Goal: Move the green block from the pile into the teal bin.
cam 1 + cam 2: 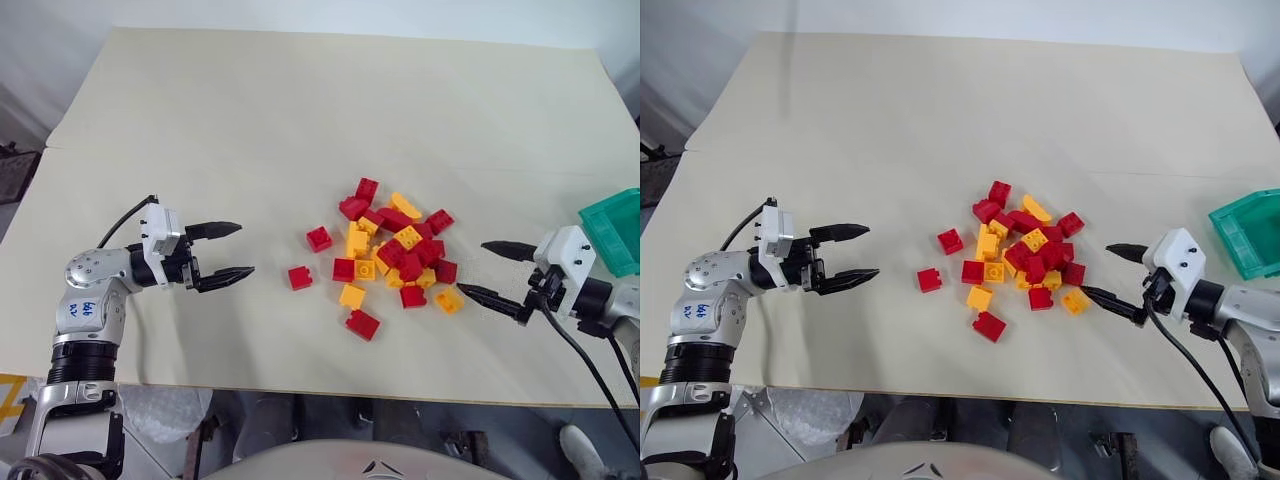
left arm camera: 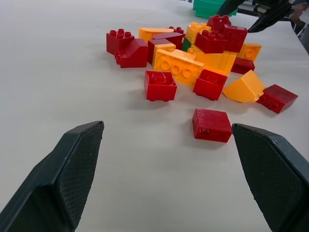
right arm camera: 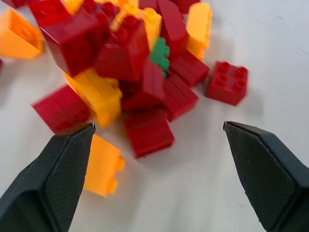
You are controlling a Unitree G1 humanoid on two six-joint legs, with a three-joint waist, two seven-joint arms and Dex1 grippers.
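Observation:
The pile (image 1: 395,255) of red and yellow bricks lies right of the table's middle. In the right wrist view a sliver of the green block (image 3: 159,54) shows, wedged among red bricks in the heap; the left wrist view shows a dark green bit (image 2: 186,44) behind a yellow brick. The teal bin (image 1: 615,230) stands at the right table edge. My right gripper (image 1: 471,268) hovers open just right of the pile, pointing at it, holding nothing. My left gripper (image 1: 245,250) is open and empty, well left of the pile.
Three red bricks lie apart on the pile's left and near side: one (image 1: 300,277) nearest my left gripper, one (image 1: 319,239) behind it, one (image 1: 362,324) at the front. The beige table (image 1: 250,120) stretches bare to the far side and left.

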